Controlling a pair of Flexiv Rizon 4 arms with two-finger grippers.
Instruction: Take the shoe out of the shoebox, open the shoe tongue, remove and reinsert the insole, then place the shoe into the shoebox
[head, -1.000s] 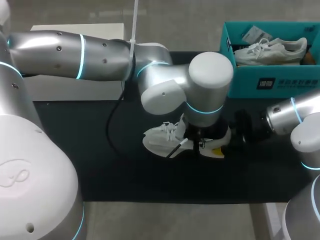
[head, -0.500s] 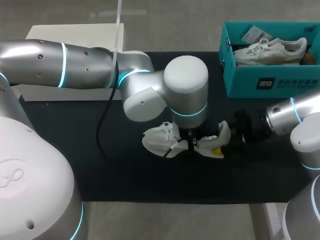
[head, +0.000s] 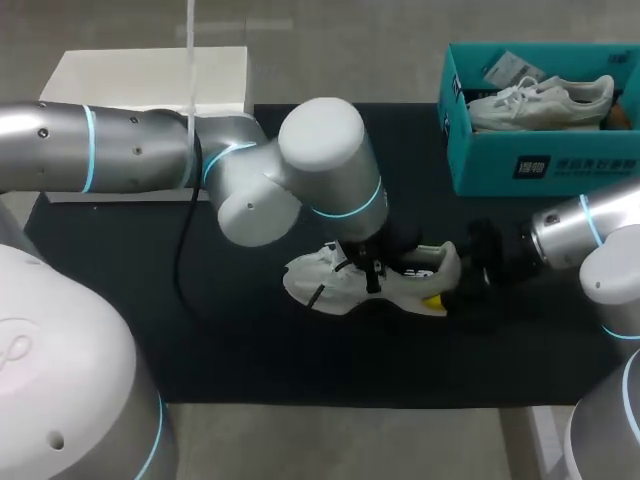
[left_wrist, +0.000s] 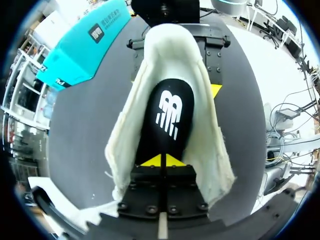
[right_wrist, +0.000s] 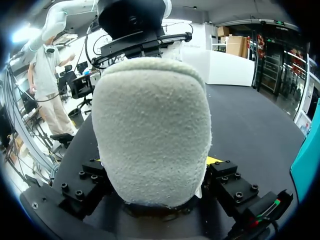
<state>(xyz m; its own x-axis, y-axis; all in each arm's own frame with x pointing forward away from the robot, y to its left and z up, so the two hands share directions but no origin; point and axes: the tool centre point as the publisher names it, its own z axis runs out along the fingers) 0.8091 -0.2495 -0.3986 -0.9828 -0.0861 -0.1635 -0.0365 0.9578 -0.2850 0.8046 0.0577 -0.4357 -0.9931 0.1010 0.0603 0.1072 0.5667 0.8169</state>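
Observation:
A white shoe (head: 320, 282) lies on its sole on the black mat (head: 250, 340), toe to the left. My left gripper (head: 375, 275) reaches down into its opening. In the left wrist view that gripper (left_wrist: 162, 161) is shut, its yellow tips together and over the black insole (left_wrist: 167, 112), which lies flat inside the shoe (left_wrist: 212, 145). My right gripper (head: 445, 285) comes in from the right and is shut on the heel. In the right wrist view the fuzzy heel (right_wrist: 155, 125) fills the space between its fingers (right_wrist: 227, 182).
A teal shoebox (head: 545, 165) stands open at the back right with a second white shoe (head: 540, 100) inside. A white box (head: 150, 75) sits at the back left beside the mat. Bare mat lies in front of the shoe.
My left arm has swung leftward, carrying its wrist from over the heel toward the middle of the shoe. The right arm and the shoe have hardly moved.

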